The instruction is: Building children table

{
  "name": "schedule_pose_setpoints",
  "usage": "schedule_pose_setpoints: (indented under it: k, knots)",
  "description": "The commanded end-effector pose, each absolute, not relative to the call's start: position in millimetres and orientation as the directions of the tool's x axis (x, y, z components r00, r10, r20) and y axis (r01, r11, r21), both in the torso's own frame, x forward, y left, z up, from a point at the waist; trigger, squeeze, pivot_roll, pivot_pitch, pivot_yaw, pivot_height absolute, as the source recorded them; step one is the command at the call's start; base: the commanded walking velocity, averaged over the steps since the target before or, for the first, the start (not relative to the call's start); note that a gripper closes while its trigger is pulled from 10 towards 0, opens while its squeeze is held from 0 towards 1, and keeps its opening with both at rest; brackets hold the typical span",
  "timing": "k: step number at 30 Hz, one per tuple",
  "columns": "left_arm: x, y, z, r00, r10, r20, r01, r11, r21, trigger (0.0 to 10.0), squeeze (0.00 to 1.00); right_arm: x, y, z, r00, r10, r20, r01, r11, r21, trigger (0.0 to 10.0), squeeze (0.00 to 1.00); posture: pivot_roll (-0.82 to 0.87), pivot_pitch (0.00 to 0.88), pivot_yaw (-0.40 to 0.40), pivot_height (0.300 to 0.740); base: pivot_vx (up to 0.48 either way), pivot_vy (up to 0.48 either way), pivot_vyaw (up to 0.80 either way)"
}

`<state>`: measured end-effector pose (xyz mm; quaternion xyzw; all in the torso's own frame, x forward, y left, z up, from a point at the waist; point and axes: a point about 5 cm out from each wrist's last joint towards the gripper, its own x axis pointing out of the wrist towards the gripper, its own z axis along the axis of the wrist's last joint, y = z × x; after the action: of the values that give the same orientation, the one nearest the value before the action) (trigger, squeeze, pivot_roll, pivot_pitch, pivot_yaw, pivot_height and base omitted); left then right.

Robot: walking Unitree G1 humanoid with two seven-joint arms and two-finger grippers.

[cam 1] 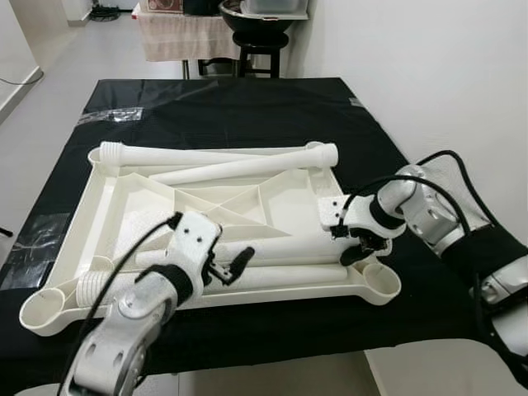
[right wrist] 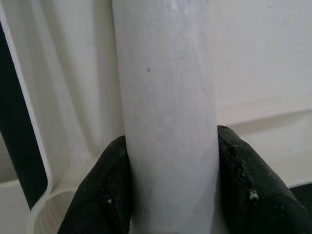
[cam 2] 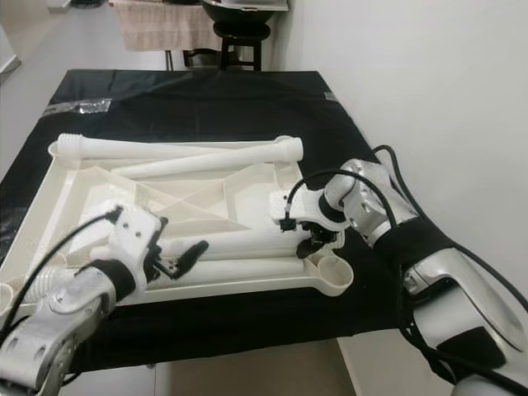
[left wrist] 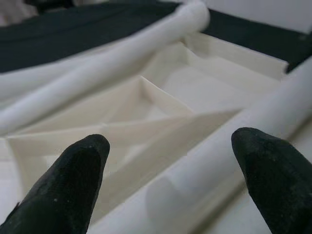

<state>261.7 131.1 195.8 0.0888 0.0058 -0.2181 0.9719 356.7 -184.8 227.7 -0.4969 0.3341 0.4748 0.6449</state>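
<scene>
An upturned white plastic tabletop (cam 1: 111,194) lies on the black-covered table, its ribs facing up and round sockets (cam 1: 381,280) at its corners. Several white tube legs lie inside it: two along the far rim (cam 1: 223,157) and two near the front. My right gripper (cam 1: 363,246) is shut on the right end of the inner front leg (cam 1: 285,247); in the right wrist view both fingers (right wrist: 105,190) press against the tube (right wrist: 163,97). My left gripper (cam 1: 229,268) hovers open over the left part of the front legs, fingertips (left wrist: 73,185) spread with a stretch of tube seen (left wrist: 195,180) between them.
The black table cover (cam 1: 247,107) extends beyond the tabletop, with shiny tape patches (cam 1: 111,115) on the left. A white wall (cam 1: 429,74) runs close along the right. A dark stool (cam 1: 260,45) and a cloth-covered table (cam 1: 181,33) stand past the far edge.
</scene>
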Motion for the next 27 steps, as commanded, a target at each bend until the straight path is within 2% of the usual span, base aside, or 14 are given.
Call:
schedule_pose_setpoints:
  k: [1,2,3,10,11,16,18,21,27]
  knots:
    - [260,130,203,0.903,-0.429,-0.023,0.428,0.892,0.144,10.0,0.0,362,-200,259,0.434,0.355,-0.828,-0.901,0.185,-0.393,0.0,0.0,0.07,0.117,-0.088,0.74,0.0,0.0,0.0]
    - [260,130,203,0.903,-0.429,-0.023,0.428,0.892,0.144,10.0,0.0,362,-200,259,0.434,0.355,-0.828,-0.901,0.185,-0.393,0.0,0.0,0.07,0.117,-0.088,0.74,0.0,0.0,0.0]
    - [260,128,214,0.893,-0.45,0.022,0.445,0.889,0.105,10.0,0.0,363,-207,275,0.473,0.428,-0.77,-0.881,0.247,-0.403,0.0,0.0,0.07,0.114,-0.084,0.74,0.0,0.0,0.0]
    - [261,120,230,0.866,-0.49,0.097,0.489,0.872,0.028,10.0,0.0,364,-213,287,0.525,0.505,-0.685,-0.85,0.338,-0.403,0.0,0.0,0.07,0.11,-0.077,0.74,0.0,0.0,0.0]
    - [262,119,237,0.858,-0.494,0.141,0.501,0.865,-0.019,10.0,0.0,366,-209,285,0.543,0.537,-0.646,-0.839,0.375,-0.394,0.0,0.0,0.06,0.11,-0.075,0.74,0.0,0.0,0.0]
    - [266,120,246,0.858,-0.475,0.196,0.496,0.865,-0.075,10.0,0.0,366,-199,281,0.552,0.607,-0.572,-0.834,0.402,-0.379,0.0,0.0,0.06,0.109,-0.076,0.74,0.0,0.0,0.0]
    - [269,123,253,0.858,-0.454,0.24,0.488,0.867,-0.106,10.0,0.0,365,-190,276,0.542,0.656,-0.525,-0.84,0.408,-0.357,0.0,0.0,0.07,0.109,-0.074,0.74,0.0,0.0,0.0]
    - [281,134,278,0.852,-0.383,0.356,0.468,0.863,-0.191,10.0,0.0,355,-166,261,0.482,0.757,-0.44,-0.875,0.393,-0.282,0.0,0.0,0.07,0.106,-0.068,0.74,0.0,0.0,0.0]
    - [296,144,292,0.856,-0.344,0.387,0.442,0.874,-0.202,10.0,0.0,345,-149,264,0.423,0.827,-0.371,-0.903,0.35,-0.249,0.0,0.0,0.06,0.101,-0.056,0.74,0.0,0.0,0.0]
